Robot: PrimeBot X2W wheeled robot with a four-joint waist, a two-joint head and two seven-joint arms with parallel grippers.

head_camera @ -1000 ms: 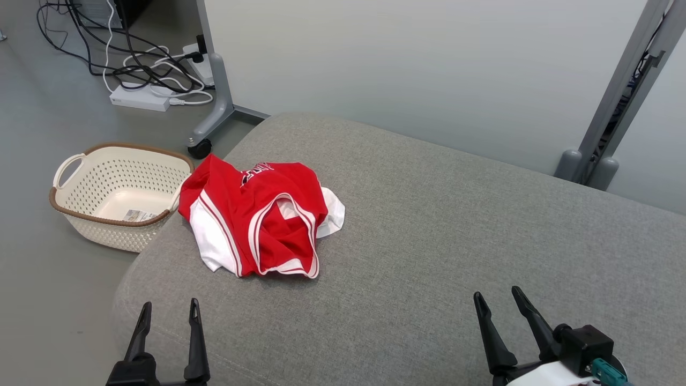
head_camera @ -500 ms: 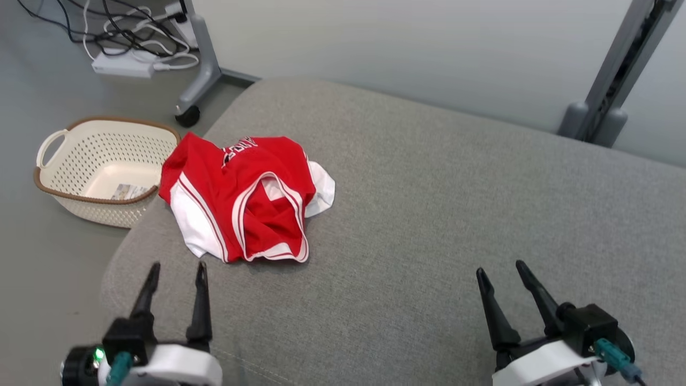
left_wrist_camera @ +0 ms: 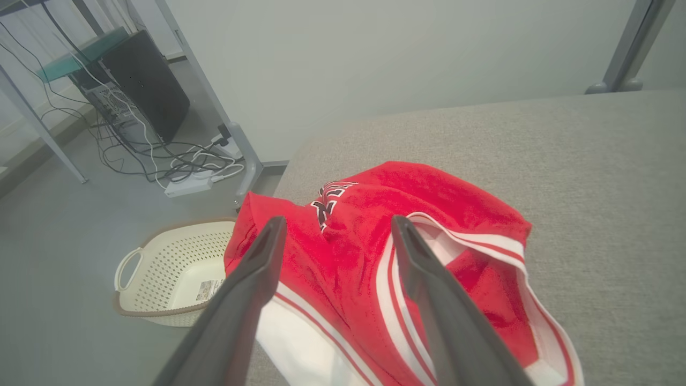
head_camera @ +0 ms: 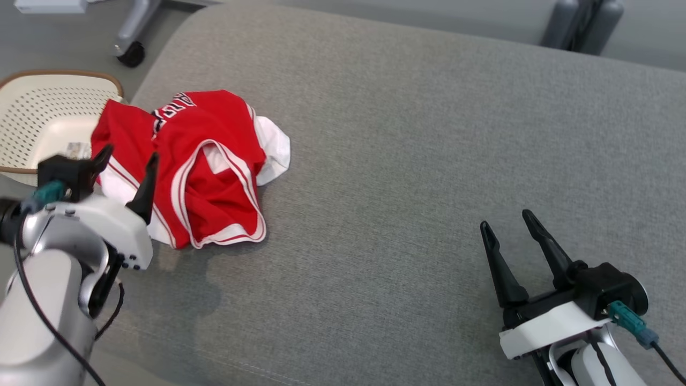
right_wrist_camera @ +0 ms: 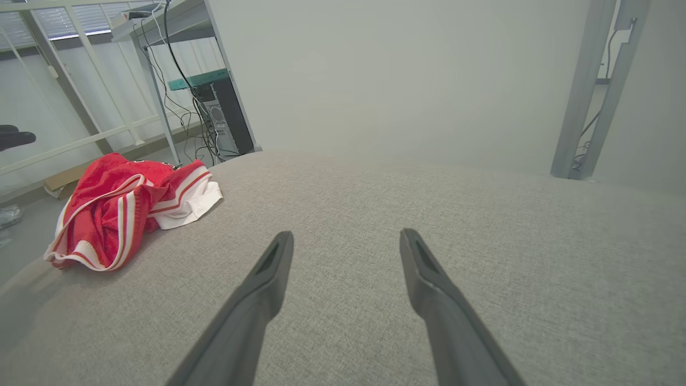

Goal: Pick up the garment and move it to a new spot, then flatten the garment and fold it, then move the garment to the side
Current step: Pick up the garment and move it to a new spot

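The garment (head_camera: 203, 155) is a red jersey with white panels and trim, crumpled in a heap near the left edge of the grey cushion (head_camera: 429, 134). My left gripper (head_camera: 128, 155) hangs open just above its left part, fingers pointing at the cloth and holding nothing. In the left wrist view that gripper (left_wrist_camera: 335, 225) frames the red fabric (left_wrist_camera: 364, 214) between its two fingers. My right gripper (head_camera: 506, 220) stands open over bare cushion at the lower right, far from the jersey. The right wrist view has the garment (right_wrist_camera: 123, 206) at the left, beyond the open right gripper (right_wrist_camera: 345, 236).
A cream perforated basket (head_camera: 32, 107) with a brown rim stands on the floor against the cushion's left edge, right behind the jersey. A wheeled grey stand foot (head_camera: 131, 45) and cables (left_wrist_camera: 177, 166) lie on the floor beyond. The cushion to the right of the jersey is bare.
The head view has tilted down, so the whole scene shifted up and left. My left arm has reached forward over the garment's left part. The right gripper has come slightly forward.
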